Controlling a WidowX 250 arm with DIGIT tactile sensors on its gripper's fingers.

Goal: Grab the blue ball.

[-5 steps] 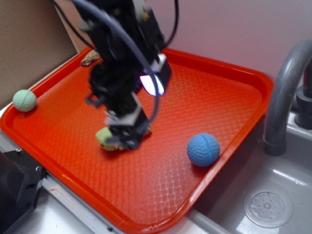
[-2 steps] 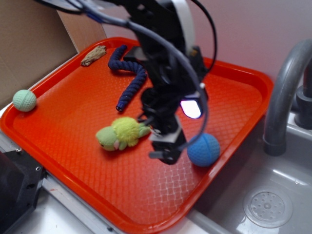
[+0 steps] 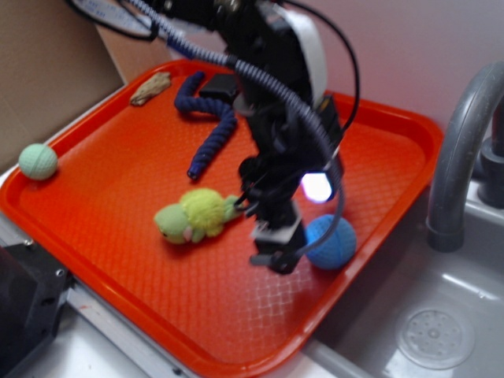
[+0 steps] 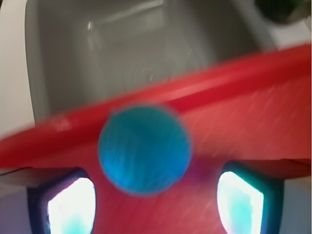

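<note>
Tray (image 3: pixel 370 142), orange-red plastic with a raised rim and a fine embossed grid, forms the work surface; it rests partly over the edge of a grey sink basin (image 3: pixel 465 291) whose round drain cover (image 3: pixel 434 338) shows at lower right. A brown cardboard panel (image 3: pixel 47 71) stands along the left side, a plain pale wall (image 3: pixel 409 55) closes the back, and one grey curved faucet pipe (image 3: pixel 457 157) rises at the right edge. Counted from left to right, the tray carries: one pale green ball (image 3: pixel 38 161) against the left rim; one small brown scrap (image 3: pixel 150 88) near the far left corner; one yellow-green plush toy (image 3: pixel 197 216) near the centre; one dark navy twisted rope (image 3: pixel 211 127) behind it; and one blue ball (image 3: pixel 331 242) close to the right rim. That gives two balls in total and one of each other item. The black arm descends over the tray centre, with the gripper (image 3: pixel 277 253) low over the tray, just left of the blue ball and to the right of the plush toy. In the wrist view the blue ball (image 4: pixel 144 149) lies ahead and centred between the two fingers (image 4: pixel 66 204), which stand wide apart on either side of it and hold nothing. The tray rim and the sink basin lie beyond the ball in that view, which is blurred.
</note>
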